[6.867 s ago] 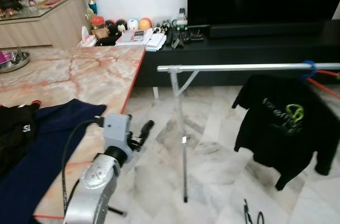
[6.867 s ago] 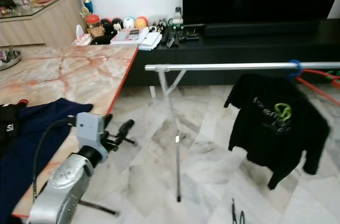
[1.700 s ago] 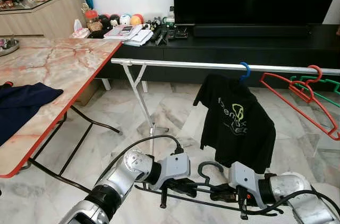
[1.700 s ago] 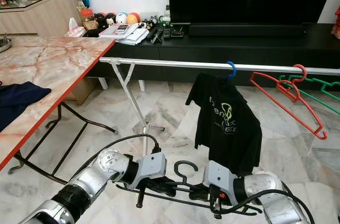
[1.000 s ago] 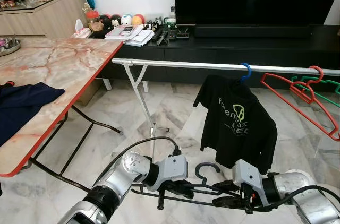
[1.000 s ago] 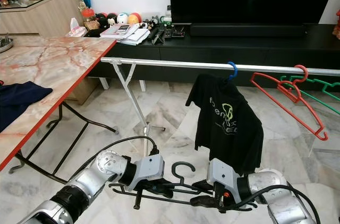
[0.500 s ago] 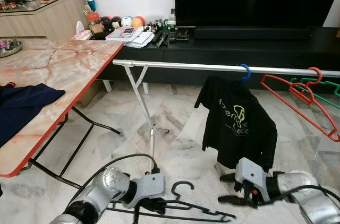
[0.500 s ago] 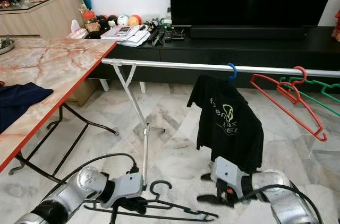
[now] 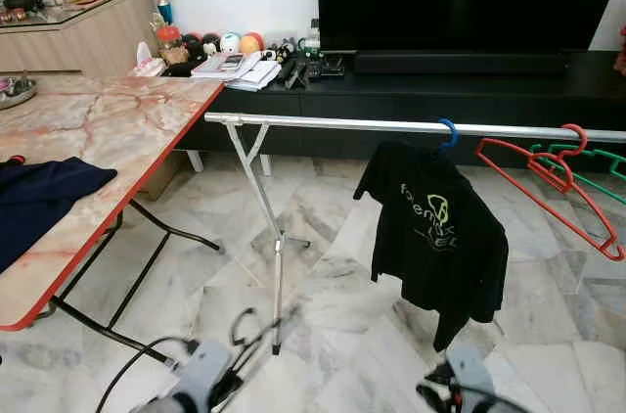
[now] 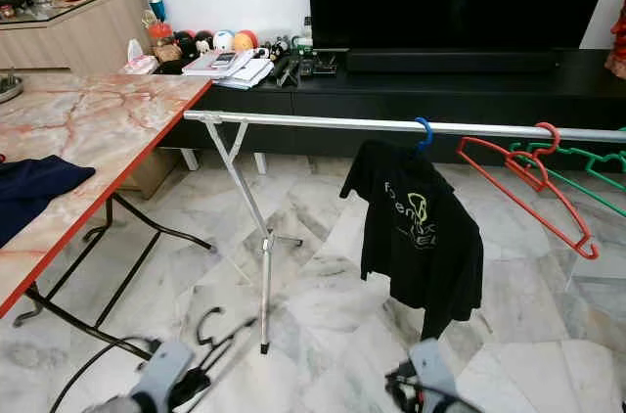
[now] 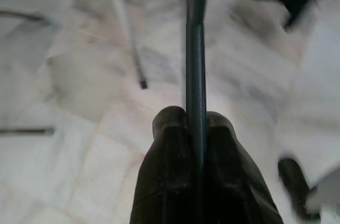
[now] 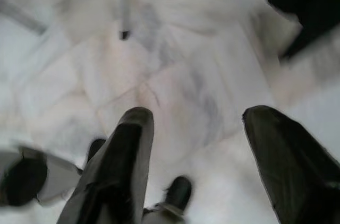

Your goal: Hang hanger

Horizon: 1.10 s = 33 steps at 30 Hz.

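Your left gripper (image 11: 195,128) pinches the hanger (image 11: 194,38), ready to lift to the rail (image 9: 391,125); the right gripper (image 12: 199,123) gapes empty.

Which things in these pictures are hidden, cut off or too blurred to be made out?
- Black hanger: in the left wrist view the left tool is shut on its bar; its ends are cut off by the picture's edge, its hook blurred in the eye views.
- Right tool: open, blurred by motion.
- Green hanger: cut off by the right edge.
- Shirt print: too small to read.
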Tool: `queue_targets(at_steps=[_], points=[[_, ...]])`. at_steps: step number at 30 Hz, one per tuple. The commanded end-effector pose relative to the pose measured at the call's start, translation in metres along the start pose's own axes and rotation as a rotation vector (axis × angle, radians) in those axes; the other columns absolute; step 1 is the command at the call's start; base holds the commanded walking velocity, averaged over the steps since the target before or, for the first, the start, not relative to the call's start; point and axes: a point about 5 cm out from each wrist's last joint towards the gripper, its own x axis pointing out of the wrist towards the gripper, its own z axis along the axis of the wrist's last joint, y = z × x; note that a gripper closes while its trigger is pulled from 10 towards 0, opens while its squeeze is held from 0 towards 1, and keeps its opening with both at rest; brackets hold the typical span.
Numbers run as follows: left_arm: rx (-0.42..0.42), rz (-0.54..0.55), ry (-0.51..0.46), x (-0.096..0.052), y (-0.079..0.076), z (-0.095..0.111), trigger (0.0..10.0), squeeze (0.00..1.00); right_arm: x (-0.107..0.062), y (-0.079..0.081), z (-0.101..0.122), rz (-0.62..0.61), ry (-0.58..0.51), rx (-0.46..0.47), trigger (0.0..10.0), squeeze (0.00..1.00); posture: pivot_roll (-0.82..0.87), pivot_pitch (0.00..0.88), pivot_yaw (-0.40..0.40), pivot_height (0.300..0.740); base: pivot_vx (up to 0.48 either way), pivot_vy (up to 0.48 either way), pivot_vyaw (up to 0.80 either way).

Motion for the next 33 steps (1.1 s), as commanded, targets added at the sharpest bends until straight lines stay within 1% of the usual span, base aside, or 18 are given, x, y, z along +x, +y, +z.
queue_targets(at_steps=[1,2,3,4,5,6,7,8,10,11,13,14,16,20,29,32,33], points=[[-0.052,0.065,-0.037,-0.006,0.006,0.0,10.0,0.0,0.0,-0.002,-0.006,-0.083,-0.008,0.131,10.0,0.0,0.0,0.026,0.067,0.74,0.0,0.0,0.0],[-0.092,0.094,-0.045,-0.01,0.006,-0.002,10.0,0.0,0.0,-0.001,-0.01,-0.13,-0.008,0.194,10.0,0.0,-0.01,0.025,0.07,0.74,0.0,0.0,0.0],[-0.109,0.108,-0.048,-0.012,0.006,-0.004,10.0,0.0,0.0,0.0,-0.014,-0.156,0.002,0.23,10.0,0.0,-0.01,0.025,0.072,0.74,0.0,0.0,0.0],[-0.109,0.108,-0.048,-0.012,0.006,-0.004,10.0,0.0,0.0,0.0,-0.014,-0.156,0.002,0.23,10.0,0.0,-0.01,0.025,0.072,0.74,0.0,0.0,0.0],[-0.124,0.125,-0.053,-0.014,0.006,-0.005,10.0,0.0,-0.001,0.002,-0.02,-0.173,0.018,0.253,10.0,0.0,-0.01,0.022,0.073,0.74,0.0,0.0,0.0],[-0.148,0.158,-0.063,-0.016,0.006,-0.006,10.0,0.0,-0.001,0.007,-0.029,-0.175,0.051,0.243,10.0,0.0,0.0,0.021,0.074,0.74,0.0,0.0,0.0],[-0.148,0.158,-0.063,-0.016,0.006,-0.006,10.0,0.0,-0.001,0.007,-0.029,-0.175,0.051,0.243,10.0,0.0,0.0,0.021,0.074,0.74,0.0,0.0,0.0],[-0.178,0.181,-0.076,-0.017,0.005,-0.006,10.0,0.0,-0.002,0.01,-0.036,-0.176,0.069,0.257,10.0,0.0,0.0,0.018,0.072,0.74,0.0,0.0,0.0],[-0.21,0.188,-0.088,-0.017,0.002,-0.004,10.0,0.0,-0.004,0.011,-0.042,-0.186,0.081,0.281,10.0,0.0,0.0,0.018,0.07,0.74,0.0,0.0,0.0],[-0.212,0.161,-0.085,-0.016,-0.004,-0.002,10.0,0.0,-0.005,0.012,-0.048,-0.179,0.106,0.228,10.0,0.0,0.0,0.017,0.07,0.74,0.0,0.0,0.0],[-0.203,0.139,-0.088,-0.016,-0.009,-0.001,10.0,0.0,-0.006,0.013,-0.05,-0.166,0.12,0.189,10.0,0.0,0.0,0.017,0.07,0.74,0.0,0.0,0.0],[-0.208,0.134,-0.086,-0.015,-0.011,0.0,10.0,0.0,-0.007,0.011,-0.053,-0.187,0.128,0.225,10.0,0.0,-0.01,0.019,0.073,0.74,0.285,0.0,0.0],[-0.217,0.138,-0.088,-0.015,-0.011,0.001,10.0,0.0,-0.009,0.008,-0.057,-0.217,0.137,0.254,10.0,0.0,-0.01,0.02,0.074,0.74,0.292,0.0,0.0],[-0.222,0.123,-0.096,-0.012,-0.013,0.007,10.0,0.0,-0.011,0.004,-0.06,-0.231,0.158,0.236,10.0,0.0,-0.01,0.022,0.076,0.74,0.305,0.0,0.0],[-0.227,0.11,-0.096,-0.01,-0.015,0.012,10.0,0.0,-0.005,0.008,-0.047,-0.21,0.143,0.19,10.0,0.0,-0.01,0.027,0.072,0.74,0.321,0.0,0.0],[-0.227,0.104,-0.095,-0.011,-0.016,0.013,10.0,0.0,-0.007,0.009,-0.053,-0.211,0.148,0.197,10.0,0.0,-0.01,0.027,0.072,0.74,0.334,0.0,0.0],[-0.226,0.098,-0.094,-0.01,-0.016,0.013,10.0,0.0,-0.007,0.01,-0.055,-0.192,0.153,0.19,10.0,0.0,-0.01,0.028,0.071,0.74,0.334,0.0,0.0]])
